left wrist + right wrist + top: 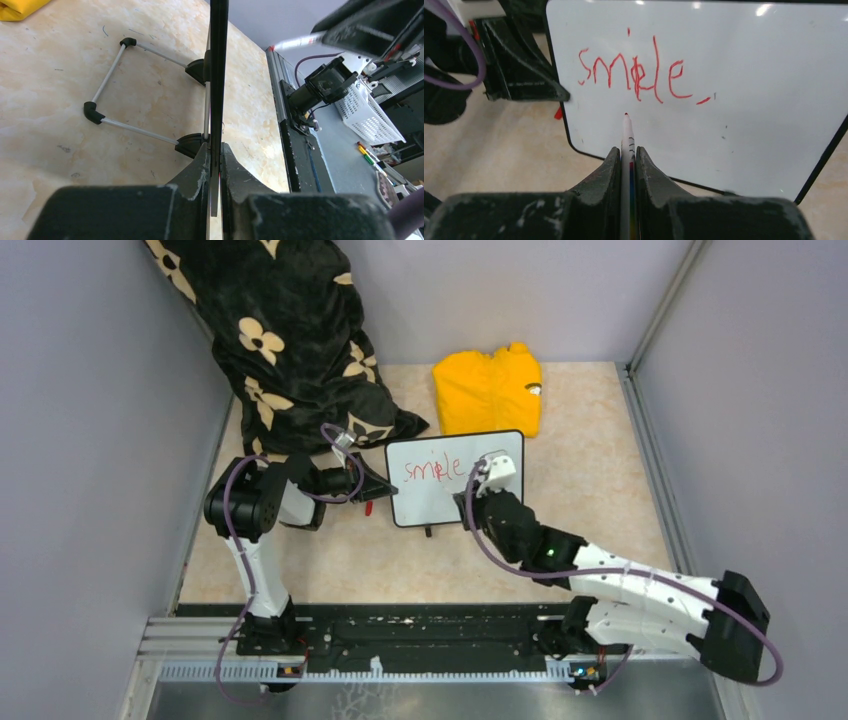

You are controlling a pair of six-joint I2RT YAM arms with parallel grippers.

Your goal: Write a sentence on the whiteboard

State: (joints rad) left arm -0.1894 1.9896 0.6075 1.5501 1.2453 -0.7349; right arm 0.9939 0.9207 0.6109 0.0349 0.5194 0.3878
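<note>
Right tool [628, 152] — marker [627, 131] aimed at whiteboard [749, 75].

L wrist: whiteboard [218, 75] face unseen | R wrist: marker [626, 135] rear cut off, tip contact unclear

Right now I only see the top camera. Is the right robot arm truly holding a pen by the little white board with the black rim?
Observer: Yes. The right gripper is shut on a slim white marker pen, its red tip aimed just under the red word "smile".
Operator: What's the left one doing?
Observer: The left gripper pinches the small black-rimmed whiteboard by its edge.
Operator: Is anything behind the board?
Observer: A thin metal wire stand with black corner feet, resting on the beige table.
</note>
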